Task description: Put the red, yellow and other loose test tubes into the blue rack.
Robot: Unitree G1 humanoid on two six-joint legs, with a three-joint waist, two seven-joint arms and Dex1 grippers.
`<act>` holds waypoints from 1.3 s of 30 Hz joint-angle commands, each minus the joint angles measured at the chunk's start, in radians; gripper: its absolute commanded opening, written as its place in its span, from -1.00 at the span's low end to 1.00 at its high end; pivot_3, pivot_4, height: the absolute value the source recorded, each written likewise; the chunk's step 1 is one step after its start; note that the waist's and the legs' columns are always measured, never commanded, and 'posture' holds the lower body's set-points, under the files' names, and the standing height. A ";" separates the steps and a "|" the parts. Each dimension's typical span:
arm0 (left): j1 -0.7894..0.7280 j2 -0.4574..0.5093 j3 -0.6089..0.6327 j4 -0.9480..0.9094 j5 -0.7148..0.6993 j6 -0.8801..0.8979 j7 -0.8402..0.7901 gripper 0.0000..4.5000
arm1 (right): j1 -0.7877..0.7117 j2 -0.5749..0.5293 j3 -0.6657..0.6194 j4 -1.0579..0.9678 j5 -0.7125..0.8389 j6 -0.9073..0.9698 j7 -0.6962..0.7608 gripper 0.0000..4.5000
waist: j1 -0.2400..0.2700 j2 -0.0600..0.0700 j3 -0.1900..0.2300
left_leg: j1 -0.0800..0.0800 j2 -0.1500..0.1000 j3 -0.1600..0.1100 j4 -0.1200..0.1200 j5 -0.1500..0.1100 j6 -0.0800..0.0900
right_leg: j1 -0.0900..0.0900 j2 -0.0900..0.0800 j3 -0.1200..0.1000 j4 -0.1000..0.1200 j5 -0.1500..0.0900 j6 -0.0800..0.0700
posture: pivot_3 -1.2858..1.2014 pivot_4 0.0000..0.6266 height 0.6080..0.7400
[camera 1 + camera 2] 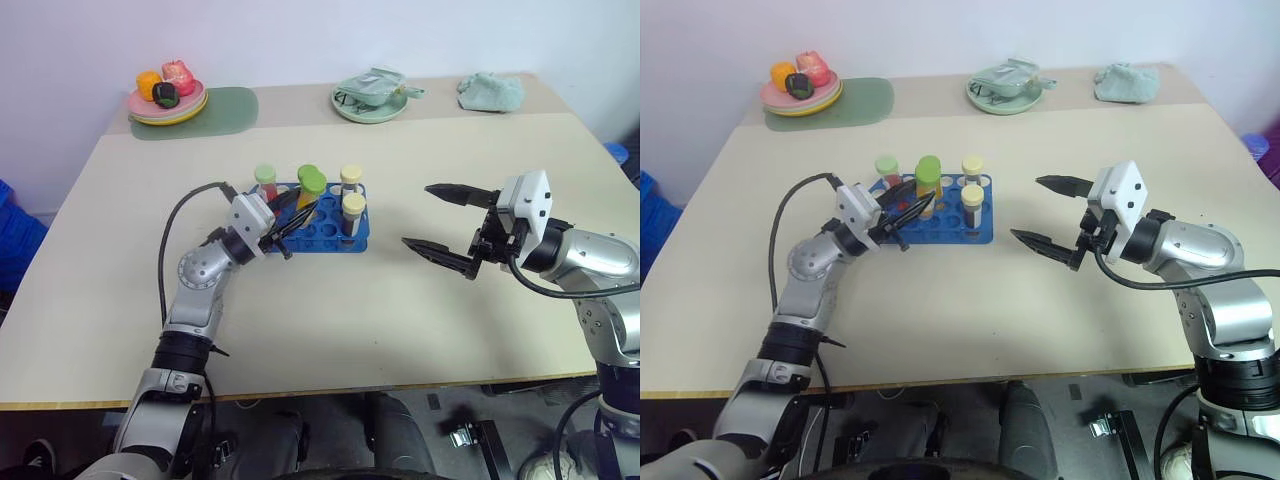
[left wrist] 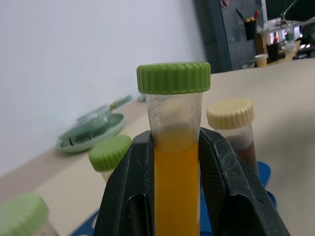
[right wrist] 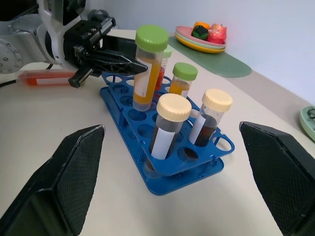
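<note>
Four capped tubes are already stood in the blue rack (image 3: 167, 162). A yellow tube (image 3: 147, 69) is gripped by the left gripper (image 1: 283, 222) above it; a red tube (image 3: 47, 77) remains lying on the table (image 1: 330, 320). The right gripper (image 1: 440, 222) is held wide open, empty.

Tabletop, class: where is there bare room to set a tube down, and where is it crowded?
Bare: the near strip of the table in front of the blue rack, and the far right side. Crowded: around the rack, with the left gripper holding a yellow tube above it.
</note>
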 commanded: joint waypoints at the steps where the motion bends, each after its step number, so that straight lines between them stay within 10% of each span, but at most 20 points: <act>1: 0.009 -0.005 0.001 -0.047 -0.046 0.029 -0.010 -0.65 | -0.021 -0.010 -0.016 -0.032 0.005 -0.008 -0.006 1.00 | 0.001 0.000 0.000 | 0.000 0.000 0.000 0.000 0.000 0.000 | 0.000 0.000 0.000 0.000 0.000 0.000 | 0.03 -0.52 1.00; 25: 0.043 -0.020 0.004 -0.088 -0.073 0.191 0.017 -0.65 | -0.023 -0.009 -0.007 -0.029 -0.010 -0.019 -0.009 1.00 | 0.000 0.000 0.000 | 0.000 0.000 0.000 0.000 0.000 0.000 | 0.000 0.000 0.000 0.000 0.000 0.000 | 0.03 -0.52 1.00; 32: 0.055 -0.008 0.011 -0.120 -0.078 0.197 0.006 0.92 | -0.028 -0.005 -0.001 -0.020 -0.015 -0.026 -0.004 1.00 | 0.002 0.000 0.000 | 0.000 0.000 0.000 0.000 0.000 0.000 | 0.000 0.000 0.000 0.000 0.000 0.000 | 0.03 -0.52 1.00; 39: 0.101 0.085 0.029 -0.308 -0.113 0.338 0.007 0.99 | -0.027 -0.017 -0.006 0.008 -0.017 -0.043 0.027 1.00 | 0.000 0.000 0.000 | 0.000 0.000 0.000 0.000 0.000 0.000 | 0.000 0.000 0.000 0.000 0.000 0.000 | 0.03 -0.52 1.00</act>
